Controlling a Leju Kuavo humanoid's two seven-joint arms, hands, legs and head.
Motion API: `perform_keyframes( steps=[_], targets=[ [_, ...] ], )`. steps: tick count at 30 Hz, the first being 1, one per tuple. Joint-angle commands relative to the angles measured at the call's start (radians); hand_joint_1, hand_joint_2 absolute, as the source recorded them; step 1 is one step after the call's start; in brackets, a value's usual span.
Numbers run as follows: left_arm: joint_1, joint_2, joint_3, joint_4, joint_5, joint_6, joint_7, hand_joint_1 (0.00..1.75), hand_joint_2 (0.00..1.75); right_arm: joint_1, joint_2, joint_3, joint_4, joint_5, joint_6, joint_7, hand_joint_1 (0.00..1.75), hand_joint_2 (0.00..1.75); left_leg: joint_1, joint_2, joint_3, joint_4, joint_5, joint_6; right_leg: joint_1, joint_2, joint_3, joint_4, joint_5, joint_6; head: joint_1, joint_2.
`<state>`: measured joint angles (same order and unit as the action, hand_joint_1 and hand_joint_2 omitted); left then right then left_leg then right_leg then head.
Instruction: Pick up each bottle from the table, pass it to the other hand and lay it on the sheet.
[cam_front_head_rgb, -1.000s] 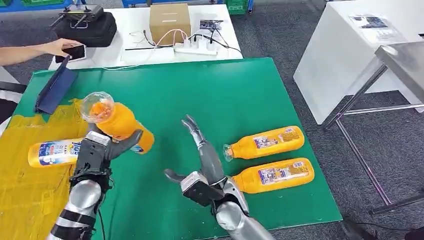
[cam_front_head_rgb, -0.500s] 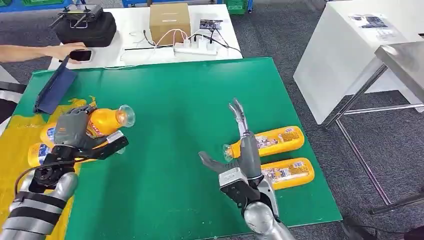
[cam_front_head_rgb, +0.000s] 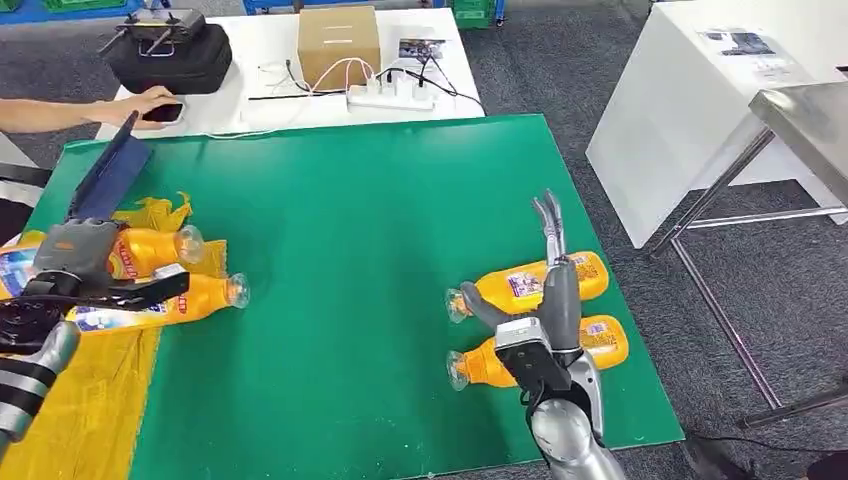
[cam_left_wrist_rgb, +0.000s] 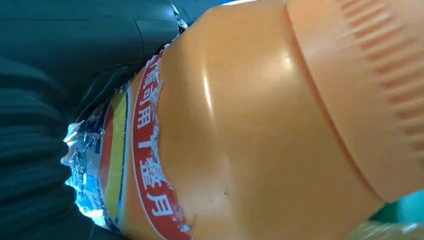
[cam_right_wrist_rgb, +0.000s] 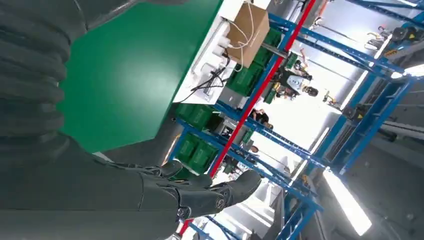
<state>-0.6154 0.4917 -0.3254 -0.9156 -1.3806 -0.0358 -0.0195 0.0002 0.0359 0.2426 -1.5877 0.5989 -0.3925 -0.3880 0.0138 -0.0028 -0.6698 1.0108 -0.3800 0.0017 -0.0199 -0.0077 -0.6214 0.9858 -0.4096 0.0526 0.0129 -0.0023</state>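
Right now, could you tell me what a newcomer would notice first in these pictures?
Probably the orange bottles against the green table: the left hand holds one bottle over the yellow sheet at the table's left, beside a laid bottle. The right hand, fingers spread, hovers over two bottles lying at the right.

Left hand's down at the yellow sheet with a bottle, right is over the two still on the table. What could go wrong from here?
1. The left hand grips its bottle right beside the bottle on the sheet; releasing could nudge that one off onto the green mat.
2. The open right hand hangs above two close-lying bottles; grasping one may roll the other.
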Motion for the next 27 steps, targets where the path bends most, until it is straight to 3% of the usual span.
perform_keyframes(
  steps=[1,27],
  targets=[
    [-0.103,0.060,-0.083,0.161,0.055,-0.035,0.002,1.75,1.75,-0.012,-0.001,-0.031,0.060,0.000,0.003,0.004,0.00,1.75,0.001,0.001,0.006,0.001,-0.003,0.000,0.001,0.001,0.007,0.000,-0.002,-0.003,0.000,0.000],
    [-0.099,0.048,-0.084,0.186,0.089,-0.035,-0.021,1.75,1.75,-0.022,-0.002,-0.030,0.074,-0.005,0.009,0.003,0.00,1.75,0.000,0.000,0.006,0.000,-0.002,0.000,0.001,0.000,0.007,-0.001,-0.002,-0.002,0.000,0.000]
  ],
)
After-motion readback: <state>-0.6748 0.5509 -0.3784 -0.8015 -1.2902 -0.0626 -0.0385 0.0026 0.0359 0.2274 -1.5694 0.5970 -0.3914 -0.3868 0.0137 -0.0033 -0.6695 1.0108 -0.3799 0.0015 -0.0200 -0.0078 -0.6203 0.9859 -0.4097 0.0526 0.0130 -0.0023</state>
